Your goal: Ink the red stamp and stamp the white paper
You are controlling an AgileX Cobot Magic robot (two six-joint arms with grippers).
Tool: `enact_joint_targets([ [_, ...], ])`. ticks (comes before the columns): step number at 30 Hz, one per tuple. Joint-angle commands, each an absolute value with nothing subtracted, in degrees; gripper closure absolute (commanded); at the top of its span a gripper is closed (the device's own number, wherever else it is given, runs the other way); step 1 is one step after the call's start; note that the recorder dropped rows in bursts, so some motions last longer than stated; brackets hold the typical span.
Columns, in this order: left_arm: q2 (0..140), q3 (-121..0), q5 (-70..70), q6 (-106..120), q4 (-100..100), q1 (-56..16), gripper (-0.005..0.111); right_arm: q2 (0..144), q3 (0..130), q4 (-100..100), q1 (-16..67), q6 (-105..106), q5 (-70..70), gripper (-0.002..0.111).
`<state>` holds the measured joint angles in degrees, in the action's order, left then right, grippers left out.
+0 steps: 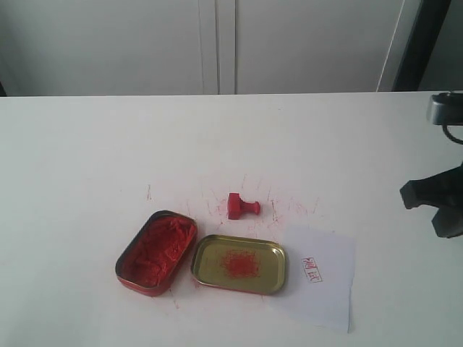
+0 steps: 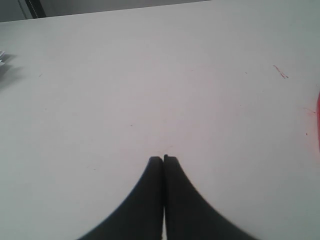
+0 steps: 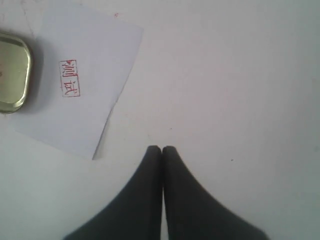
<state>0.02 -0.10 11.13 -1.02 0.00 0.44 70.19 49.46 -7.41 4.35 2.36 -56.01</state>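
The red stamp (image 1: 241, 206) lies on its side on the white table, behind the tins, with nothing holding it. The white paper (image 1: 322, 285) (image 3: 80, 80) lies flat at the front right and carries a small red rectangular imprint (image 1: 312, 270) (image 3: 69, 78). My right gripper (image 3: 161, 148) is shut and empty, hovering over bare table beside the paper; its arm (image 1: 438, 199) shows at the right edge of the exterior view. My left gripper (image 2: 163, 158) is shut and empty over bare table, and does not appear in the exterior view.
A red rounded rectangular tin of red ink paste (image 1: 156, 252) sits front left. Its gold lid (image 1: 239, 264) (image 3: 12, 75), smeared red inside, lies between the tin and the paper. Red smudges mark the table around the stamp. A red sliver (image 2: 318, 120) shows at the left wrist view's edge.
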Motion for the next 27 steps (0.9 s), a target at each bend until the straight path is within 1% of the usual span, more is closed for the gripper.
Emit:
enact_joint_targets([
  [1, 0.0, 0.0, 11.1, -1.2, -0.3, 0.4, 0.107, 68.0, 48.0, -6.6, 1.9, 1.4, -55.3, 0.108],
  [10, 0.0, 0.0, 11.1, -1.2, -0.3, 0.4, 0.107, 60.7, 47.9, -6.6, 1.7, 1.3, -54.9, 0.108],
  [14, 0.0, 0.0, 11.1, -1.2, -0.3, 0.4, 0.107, 53.6, 47.2, -6.6, 1.7, 1.3, -53.0, 0.108],
  [18, 0.0, 0.0, 11.1, -1.2, -0.3, 0.4, 0.107, 43.7, 42.5, -2.9, 1.7, 1.3, -47.6, 0.108],
  [27, 0.0, 0.0, 11.1, -1.2, -0.3, 0.4, 0.107, 24.2, 31.1, -2.6, 1.7, 2.8, -36.9, 0.108],
])
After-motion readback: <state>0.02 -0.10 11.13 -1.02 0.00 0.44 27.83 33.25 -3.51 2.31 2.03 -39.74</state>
